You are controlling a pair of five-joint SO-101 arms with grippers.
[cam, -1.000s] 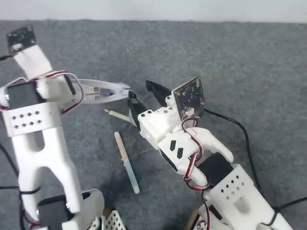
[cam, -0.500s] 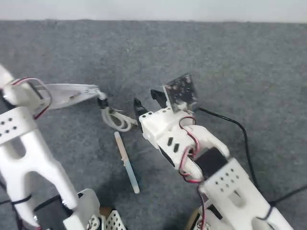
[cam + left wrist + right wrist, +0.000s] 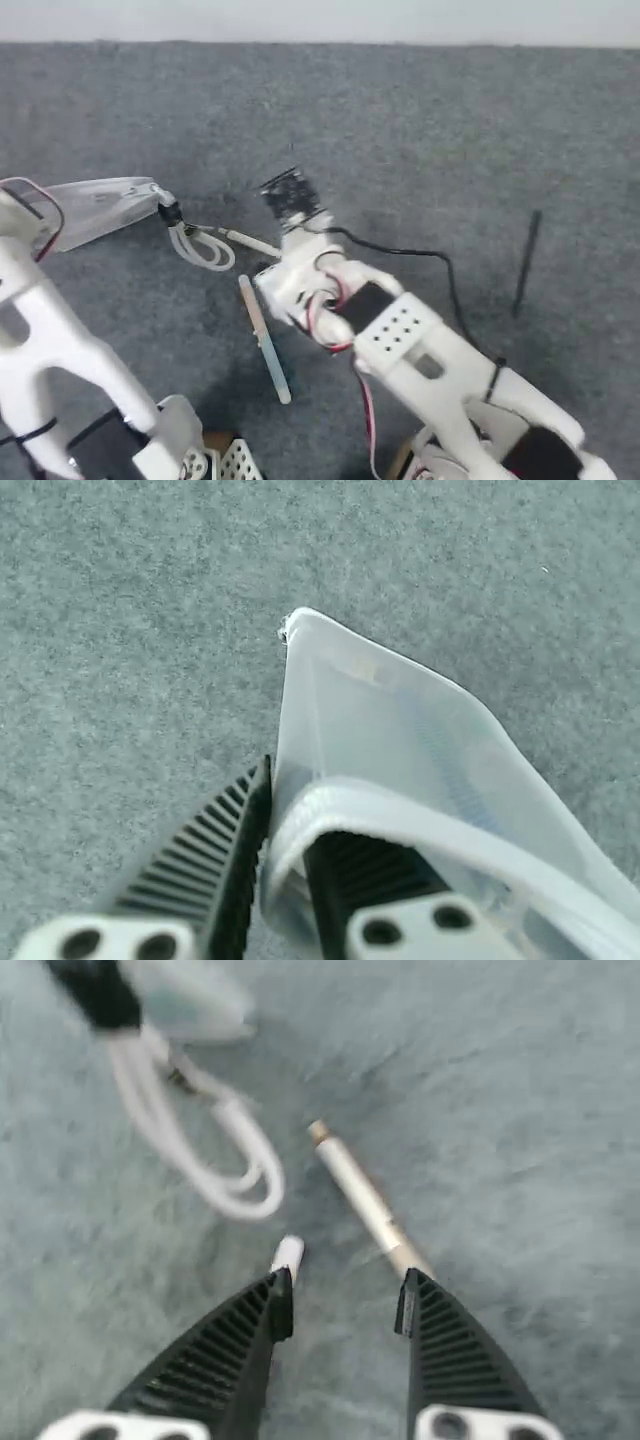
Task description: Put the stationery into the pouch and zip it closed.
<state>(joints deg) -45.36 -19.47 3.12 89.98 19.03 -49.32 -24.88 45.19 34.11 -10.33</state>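
Nearest the arm bases, flat on the grey mat (image 3: 420, 130): an orange-and-light-blue pen (image 3: 263, 338), lying lengthwise away from the bases. Just over its far white end, the right gripper (image 3: 346, 1278), pointing down at the mat, jaws moderately parted, nothing held, one fingertip right beside that pen end. Just beyond the jaws, a slim silver pen (image 3: 245, 240), also flat on the mat. Beside it, a white cord loop (image 3: 200, 248) attached at the black zip pull (image 3: 168, 213) of the pouch (image 3: 100, 205). Toward the left of the high view, the clear pouch itself, pinched at its zip edge by the left gripper (image 3: 290, 805), clamped tight on it. Well off to the right, a length of the right arm's black cable (image 3: 525, 262).
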